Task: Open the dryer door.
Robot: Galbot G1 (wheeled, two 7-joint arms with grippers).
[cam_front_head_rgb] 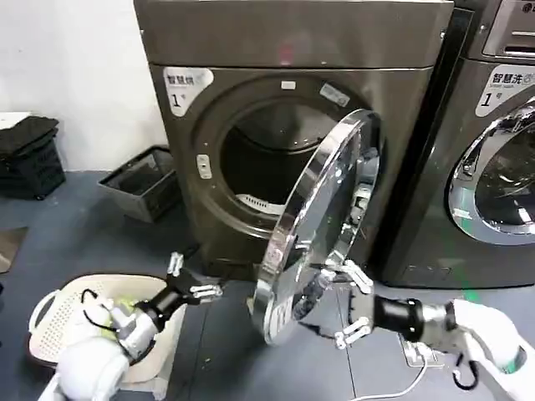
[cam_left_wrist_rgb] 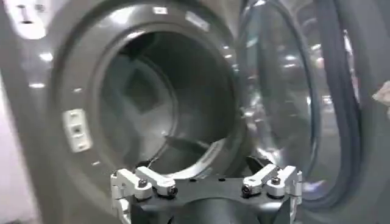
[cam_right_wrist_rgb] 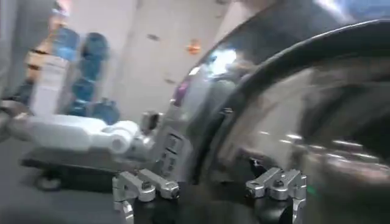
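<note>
The dryer door (cam_front_head_rgb: 326, 225), a chrome ring around dark glass, stands swung about halfway out from the dark bronze-grey dryer (cam_front_head_rgb: 292, 33), hinged on its right side. The drum opening (cam_front_head_rgb: 267, 159) is exposed. My right gripper (cam_front_head_rgb: 338, 302) is open at the lower part of the door's outer face, its fingers spread close to the chrome ring; I cannot tell if they touch it. In the right wrist view the door (cam_right_wrist_rgb: 292, 109) rises just beyond the right gripper (cam_right_wrist_rgb: 210, 182). My left gripper (cam_front_head_rgb: 194, 276) is open and holds nothing, low in front of the dryer, facing the drum (cam_left_wrist_rgb: 164, 103) and the door (cam_left_wrist_rgb: 286, 103).
A second machine (cam_front_head_rgb: 493, 167) with a chrome-ringed door stands at the right. A white laundry basket (cam_front_head_rgb: 50, 317) sits on the floor beneath my left arm. A dark bin (cam_front_head_rgb: 142, 180) and a black crate (cam_front_head_rgb: 29, 154) stand at the left by the wall.
</note>
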